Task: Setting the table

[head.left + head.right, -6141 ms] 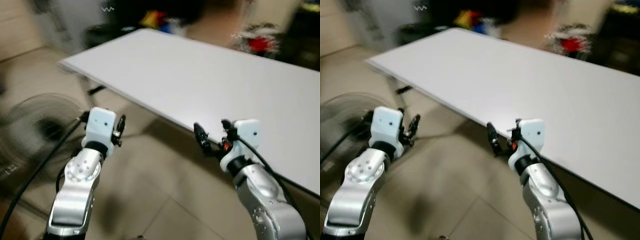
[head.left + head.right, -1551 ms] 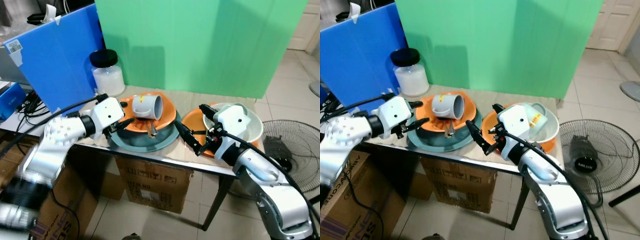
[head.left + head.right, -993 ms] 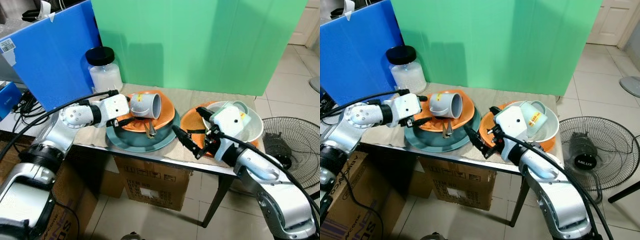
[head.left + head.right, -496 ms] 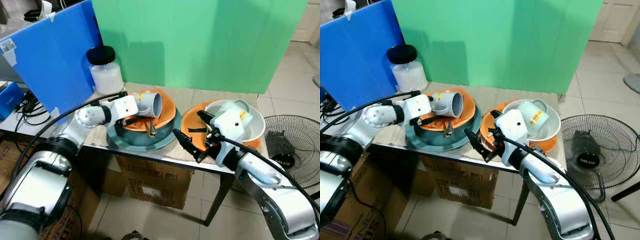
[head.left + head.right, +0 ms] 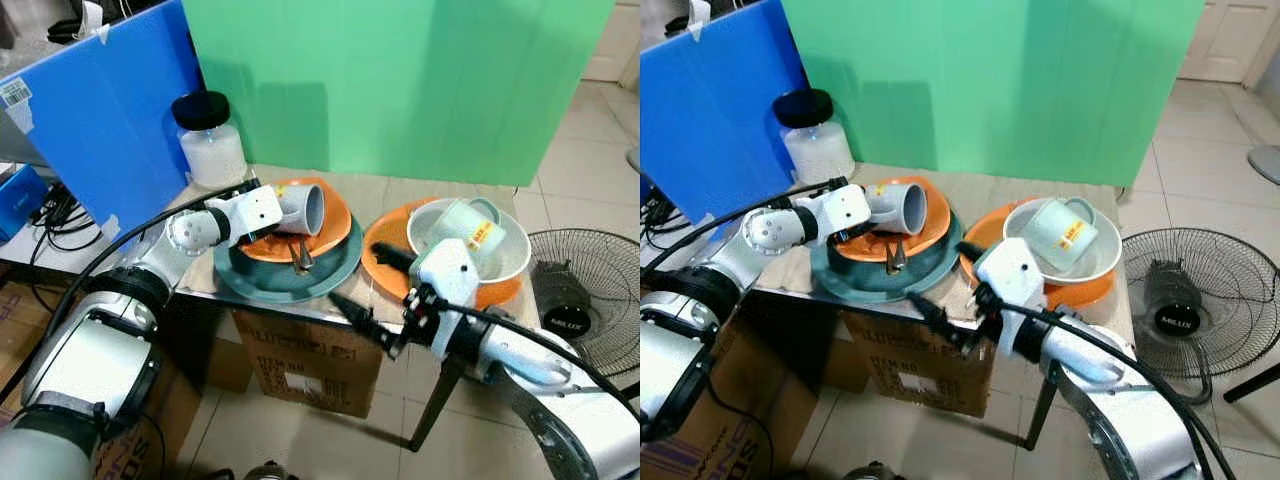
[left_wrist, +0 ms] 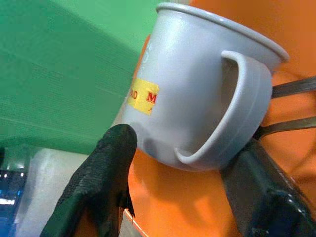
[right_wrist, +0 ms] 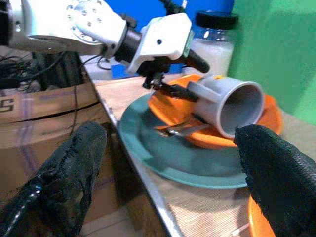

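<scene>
Nothing is being laid out yet: the left gripper point(image 6: 177, 163) is reaching with fingers spread around the grey mug point(image 5: 296, 207), not gripping. The right gripper point(image 5: 365, 292), wide open and empty, is hanging beside the stacked plates point(image 5: 330, 262).

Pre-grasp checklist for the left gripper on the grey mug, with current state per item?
1. Left gripper open around the grey mug: ok, one finger each side of it in the left wrist view.
2. Fingers touching the mug: cannot tell.
3. Mug pose: not ok for a simple lift, it lies on its side on the orange plate, mouth facing away from the gripper.
4. Cutlery near the mug: not ok, it lies beside the handle and might be dragged.
5. Right gripper out of the way: ok, open, hanging off the table's front edge.
6. Second mug in the white bowl: ok, apart from the left stack.
</scene>
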`<state>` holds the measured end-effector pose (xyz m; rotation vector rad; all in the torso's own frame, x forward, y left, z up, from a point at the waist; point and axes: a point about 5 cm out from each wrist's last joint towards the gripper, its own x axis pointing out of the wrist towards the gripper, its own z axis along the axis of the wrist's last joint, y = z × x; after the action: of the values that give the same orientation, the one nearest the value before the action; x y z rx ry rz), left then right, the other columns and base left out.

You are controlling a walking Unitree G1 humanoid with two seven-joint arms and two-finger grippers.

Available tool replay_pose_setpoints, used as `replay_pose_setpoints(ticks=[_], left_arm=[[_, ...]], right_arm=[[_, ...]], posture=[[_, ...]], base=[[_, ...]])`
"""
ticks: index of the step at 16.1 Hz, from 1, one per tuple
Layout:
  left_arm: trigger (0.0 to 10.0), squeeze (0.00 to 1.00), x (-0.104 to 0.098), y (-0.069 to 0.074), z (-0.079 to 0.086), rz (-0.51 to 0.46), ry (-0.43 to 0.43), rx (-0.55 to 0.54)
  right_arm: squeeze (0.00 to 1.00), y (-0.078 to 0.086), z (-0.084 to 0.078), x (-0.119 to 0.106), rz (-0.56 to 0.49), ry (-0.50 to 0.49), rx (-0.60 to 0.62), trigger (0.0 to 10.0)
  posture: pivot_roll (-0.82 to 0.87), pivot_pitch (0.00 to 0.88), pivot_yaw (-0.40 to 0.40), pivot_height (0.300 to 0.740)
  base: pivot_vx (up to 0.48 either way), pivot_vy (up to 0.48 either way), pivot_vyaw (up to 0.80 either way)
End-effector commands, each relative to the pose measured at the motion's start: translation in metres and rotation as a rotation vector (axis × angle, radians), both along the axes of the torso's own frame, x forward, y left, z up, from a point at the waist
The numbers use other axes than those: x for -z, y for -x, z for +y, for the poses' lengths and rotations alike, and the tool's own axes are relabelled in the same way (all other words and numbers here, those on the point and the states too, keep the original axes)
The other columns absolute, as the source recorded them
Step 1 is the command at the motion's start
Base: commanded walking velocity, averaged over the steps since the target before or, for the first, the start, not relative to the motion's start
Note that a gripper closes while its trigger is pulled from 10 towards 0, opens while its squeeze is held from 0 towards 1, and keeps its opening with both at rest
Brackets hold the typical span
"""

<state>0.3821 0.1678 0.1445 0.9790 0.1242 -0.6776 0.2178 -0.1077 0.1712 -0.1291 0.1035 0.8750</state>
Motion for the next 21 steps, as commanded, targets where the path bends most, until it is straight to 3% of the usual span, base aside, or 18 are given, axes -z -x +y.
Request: replay_pose_setpoints(ticks=[1,10,14,21], left_arm=[[0.0,0.00,-0.007,-0.003,-0.001,-0.024,-0.006,0.002],[0.0,0.00,-0.013,-0.005,0.003,-0.058,0.033,-0.023],[0.0,0.00,-0.023,-0.008,0.011,-0.106,0.059,-0.059],[0.0,0.00,-0.051,-0.010,0.024,-0.249,0.206,-0.108]], right_arm=[[0.00,0.004,0.002,-0.002,0.007,-0.006,-0.033,10.0],[0.00,0.000,0.003,0.000,0.014,0.014,-0.044,10.0],[0.00,-0.002,0.002,0.000,0.009,0.007,-0.026,10.0],[0.00,-0.013,-0.004,-0.005,-0.036,-0.025,0.076,10.0]], posture=[[0.03,0.000,0.100,0.740],[0.03,0.000,0.099,0.740],[0.04,0.000,0.098,0.740],[0.04,0.000,0.103,0.740]], base=[[0.000,0.000,0.00],[0.000,0.000,0.00],[0.000,0.000,0.00],[0.000,0.000,0.00]])
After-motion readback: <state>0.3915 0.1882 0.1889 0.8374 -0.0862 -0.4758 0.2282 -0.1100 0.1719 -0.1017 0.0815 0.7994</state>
